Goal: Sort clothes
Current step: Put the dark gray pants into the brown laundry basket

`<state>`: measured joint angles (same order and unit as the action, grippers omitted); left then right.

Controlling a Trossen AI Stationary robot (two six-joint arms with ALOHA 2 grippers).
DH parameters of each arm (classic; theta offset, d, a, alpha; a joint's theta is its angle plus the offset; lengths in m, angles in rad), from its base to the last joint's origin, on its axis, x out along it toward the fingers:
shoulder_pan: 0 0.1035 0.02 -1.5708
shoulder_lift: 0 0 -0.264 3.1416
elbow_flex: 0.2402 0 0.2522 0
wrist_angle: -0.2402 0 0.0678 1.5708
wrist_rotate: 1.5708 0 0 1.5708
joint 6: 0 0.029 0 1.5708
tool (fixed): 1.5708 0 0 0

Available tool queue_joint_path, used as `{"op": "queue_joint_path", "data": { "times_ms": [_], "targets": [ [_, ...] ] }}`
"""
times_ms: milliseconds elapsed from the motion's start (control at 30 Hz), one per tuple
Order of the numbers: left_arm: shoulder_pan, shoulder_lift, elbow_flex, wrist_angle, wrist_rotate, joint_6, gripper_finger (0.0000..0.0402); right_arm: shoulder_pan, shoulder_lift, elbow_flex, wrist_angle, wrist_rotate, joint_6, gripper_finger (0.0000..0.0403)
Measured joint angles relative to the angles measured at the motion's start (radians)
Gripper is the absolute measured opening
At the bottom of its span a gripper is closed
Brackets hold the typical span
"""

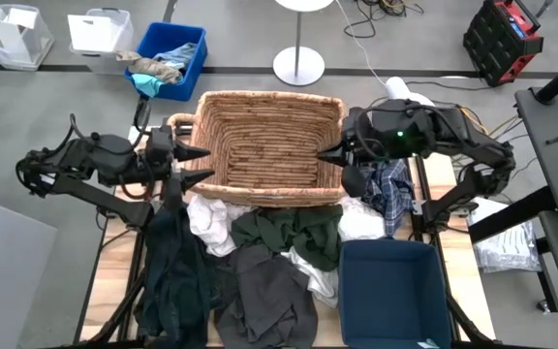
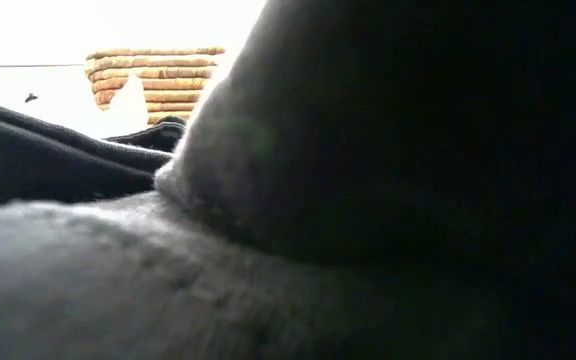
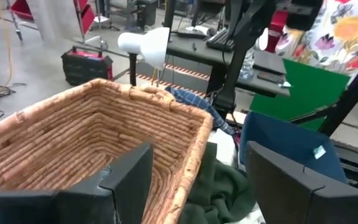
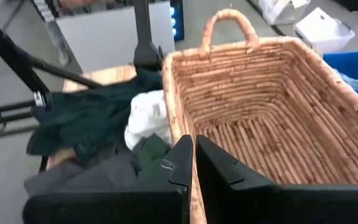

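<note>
1. A wicker basket (image 1: pixel 271 145) is seen at the far middle of the bench (image 1: pixel 453 174), with nothing visible inside it.
2. The clothes (image 1: pixel 269 257) are heaped on the bench just in front of the basket: a dark green piece (image 1: pixel 289 233) in the middle, white pieces (image 1: pixel 211 223) beside it, a grey piece (image 1: pixel 264 296) nearer the front edge, and a long dark garment (image 1: pixel 172 276) on the left side.
3. A plaid garment (image 1: pixel 390 189) is seen at the basket's right end, under the right arm.
4. A navy bin (image 1: pixel 392 291) stands at the front right, touching the heap.
5. The left gripper (image 1: pixel 200 165) is held at the basket's left front corner, its fingers apart and nothing between them; the basket rim is seen between them in the left wrist view.
6. The right gripper (image 1: pixel 325 152) is held over the basket's right end, its fingers pressed together and empty.
7. The low view is almost filled by dark cloth, with a strip of the basket seen beyond it.
8. A blue crate (image 1: pixel 172 58) with rags in it stands on the floor beyond the bench.
</note>
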<state>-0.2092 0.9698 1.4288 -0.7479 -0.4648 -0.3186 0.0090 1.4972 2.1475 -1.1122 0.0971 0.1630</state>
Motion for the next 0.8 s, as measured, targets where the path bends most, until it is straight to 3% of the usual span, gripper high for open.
{"op": "queue_joint_path", "data": {
  "times_ms": [233, 300, 533, 800],
  "targets": [
    [0.000, 0.024, -0.002, -0.036, 0.001, -0.012, 0.0233, 0.026, 0.131, 0.209, -0.147, 0.000, -0.019, 0.0013],
    [0.000, 0.026, -0.002, -0.063, 0.022, -0.010, 0.0232, 0.043, 0.135, 0.200, -0.141, -0.003, -0.018, 0.0013],
    [-0.002, 0.009, -0.002, -0.170, 0.269, -0.030, 0.0231, 0.130, 0.164, 0.202, -0.118, -0.018, 0.034, 0.0013],
    [-0.034, -0.054, -0.002, -0.197, 0.322, 0.021, 0.0231, 0.226, 0.291, 0.202, -0.064, 0.019, 0.068, 0.0013]
  ]
}}
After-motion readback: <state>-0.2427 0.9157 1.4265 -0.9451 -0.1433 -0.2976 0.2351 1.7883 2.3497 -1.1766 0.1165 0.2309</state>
